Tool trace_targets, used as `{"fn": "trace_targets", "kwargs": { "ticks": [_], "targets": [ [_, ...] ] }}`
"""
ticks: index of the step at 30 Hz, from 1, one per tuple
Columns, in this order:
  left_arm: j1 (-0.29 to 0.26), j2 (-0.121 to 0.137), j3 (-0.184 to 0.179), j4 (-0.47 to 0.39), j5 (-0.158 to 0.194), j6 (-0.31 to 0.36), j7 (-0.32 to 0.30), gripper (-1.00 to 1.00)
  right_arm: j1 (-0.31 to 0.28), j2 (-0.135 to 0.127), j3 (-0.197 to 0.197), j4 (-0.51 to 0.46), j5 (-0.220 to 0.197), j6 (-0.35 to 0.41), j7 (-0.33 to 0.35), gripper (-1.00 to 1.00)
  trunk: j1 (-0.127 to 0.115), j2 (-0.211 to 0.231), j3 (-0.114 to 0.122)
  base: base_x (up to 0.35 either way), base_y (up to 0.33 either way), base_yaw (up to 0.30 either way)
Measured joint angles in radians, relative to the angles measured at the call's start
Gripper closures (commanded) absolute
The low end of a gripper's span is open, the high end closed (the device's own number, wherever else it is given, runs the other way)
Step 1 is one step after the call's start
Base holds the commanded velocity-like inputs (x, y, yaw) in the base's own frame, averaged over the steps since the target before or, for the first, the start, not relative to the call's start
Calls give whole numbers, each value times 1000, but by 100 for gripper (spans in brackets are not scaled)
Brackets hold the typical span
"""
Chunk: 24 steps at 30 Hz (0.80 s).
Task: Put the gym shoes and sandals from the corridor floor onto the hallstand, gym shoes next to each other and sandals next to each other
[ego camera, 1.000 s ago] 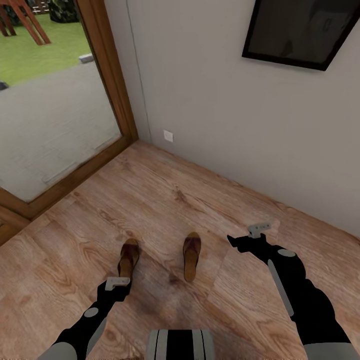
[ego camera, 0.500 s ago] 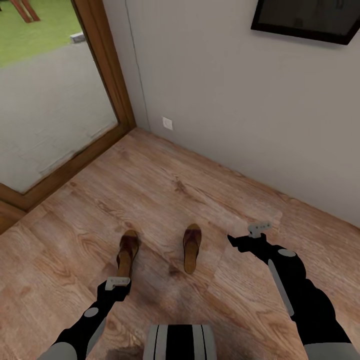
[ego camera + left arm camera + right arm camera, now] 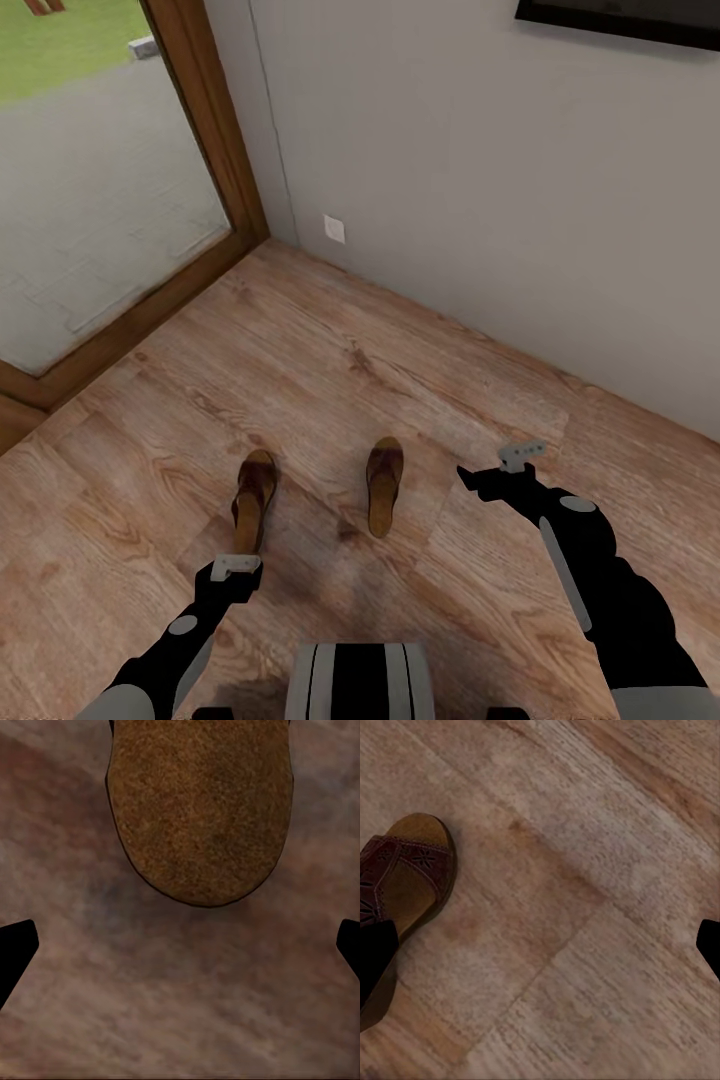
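Two dark brown sandals lie side by side on the wood-plank corridor floor [image 3: 330, 370], the left sandal [image 3: 253, 500] and the right sandal [image 3: 383, 486]. My left gripper [image 3: 238, 572] hangs just behind the left sandal's heel. In the left wrist view it is open [image 3: 180, 949], with the tan heel of the left sandal's footbed [image 3: 199, 810] ahead of its fingertips [image 3: 15, 952]. My right gripper [image 3: 490, 478] is to the right of the right sandal, open [image 3: 540, 949] over bare floor, with that sandal [image 3: 405, 870] beside one fingertip. The gym shoes and the hallstand are out of view.
A grey wall [image 3: 480, 200] with a small white socket [image 3: 334, 229] runs behind the sandals. A wood-framed glass door [image 3: 200, 120] stands at the left. A dark framed picture [image 3: 620, 18] hangs high on the wall. My own base [image 3: 362, 682] shows at the lower edge.
The whole picture has shifted, so the camera has moved. The sandals now sit slightly higher in the view and the left sandal's heel is free of my left gripper.
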Motion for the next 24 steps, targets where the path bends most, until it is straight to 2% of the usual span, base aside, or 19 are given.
{"fn": "trace_targets", "kwargs": {
  "ticks": [15, 24],
  "targets": [
    [0, 0, 1, 0, 1, -11, 0, -100, 0, 1, 0, 1, -1, 0, 0, -100, 0, 0, -1, 0, 0, 0],
    [0, 0, 0, 1, 1, -21, 0, -100, 0, 2, 0, 1, -1, 0, 0, -100, 0, 0, -1, 121, 0, 0]
  ]
}}
